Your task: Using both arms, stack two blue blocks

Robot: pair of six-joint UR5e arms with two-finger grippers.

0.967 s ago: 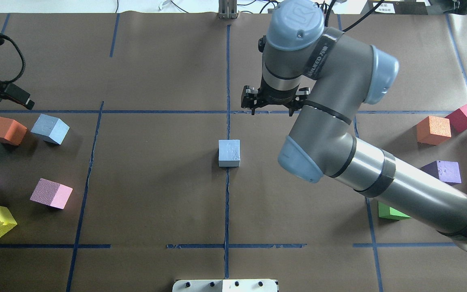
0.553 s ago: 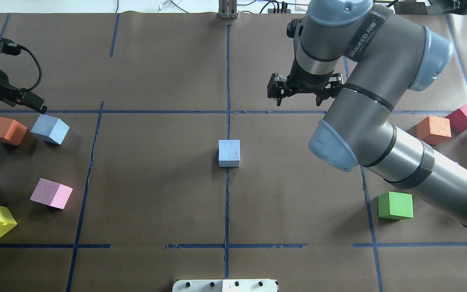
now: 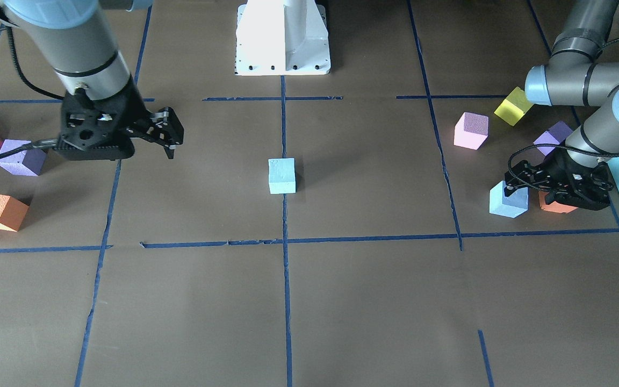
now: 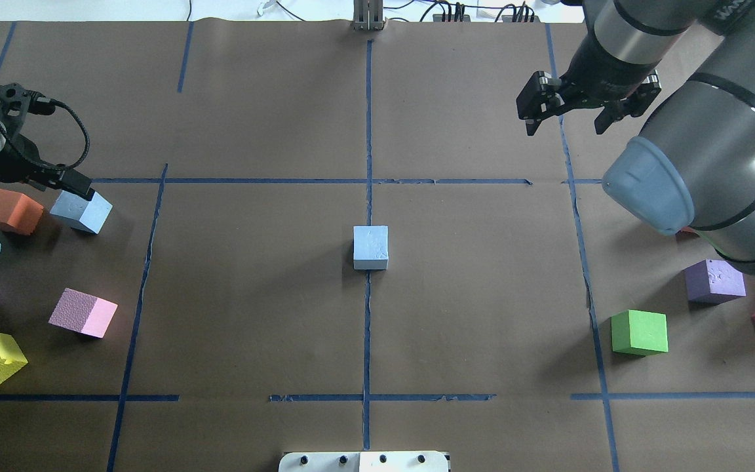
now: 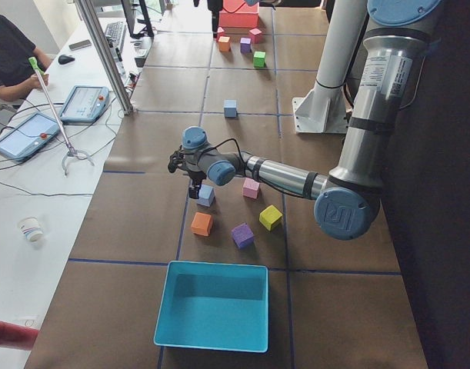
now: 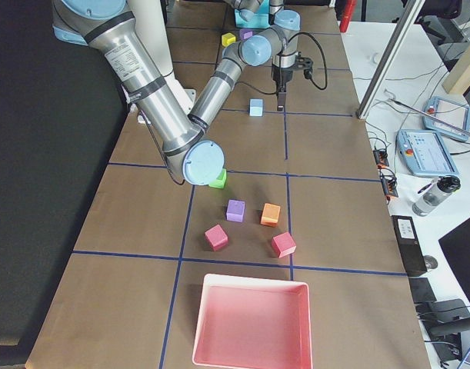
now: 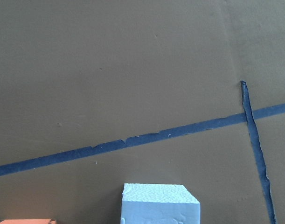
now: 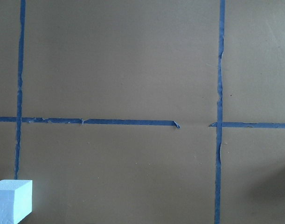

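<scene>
Since a second ago the right gripper (image 4: 565,122) has drawn back from beside the centre line to the far right of the table; its fingers are spread wide and hold nothing. The left gripper (image 4: 80,190) has come down to the far top edge of one blue block (image 4: 81,210); its fingers are spread wide. The other blue block (image 4: 371,247) rests unmoved on the centre tape line. A teal bin (image 5: 211,338) and a red bin (image 6: 250,356) stand at the table ends.
</scene>
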